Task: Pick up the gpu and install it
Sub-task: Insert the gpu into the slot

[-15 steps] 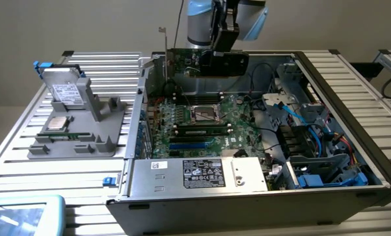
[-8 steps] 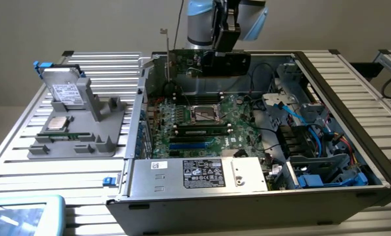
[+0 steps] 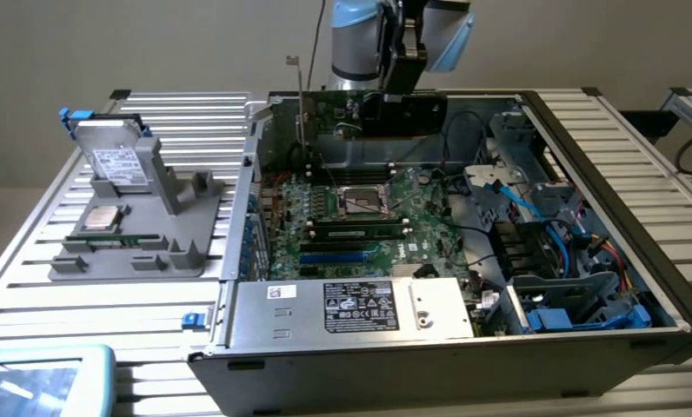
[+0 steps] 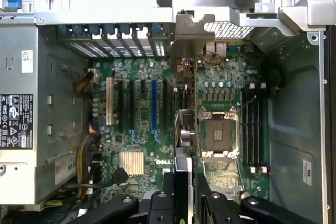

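Observation:
The gpu (image 3: 375, 117) hangs upright over the far end of the open computer case (image 3: 624, 174), green board and black face showing, with its silver bracket (image 3: 297, 104) toward the exterior view's left. My gripper (image 3: 402, 74) is shut on its top edge. In the wrist view the gpu (image 4: 185, 124) shows edge-on between my fingers (image 4: 167, 203), hovering above the motherboard (image 4: 136, 129) between the expansion slots and the CPU socket (image 4: 218, 135). Its bracket (image 4: 191, 32) reaches toward the case's rear slot openings. The card touches no slot.
A blue expansion slot (image 4: 154, 103) lies among black ones beside the card. A power supply (image 3: 358, 306) fills the near end of the case. Drive cage and cables (image 3: 555, 243) sit at the exterior view's right. A grey fixture (image 3: 149, 252) holds a hard drive (image 3: 120, 161), chip and memory stick.

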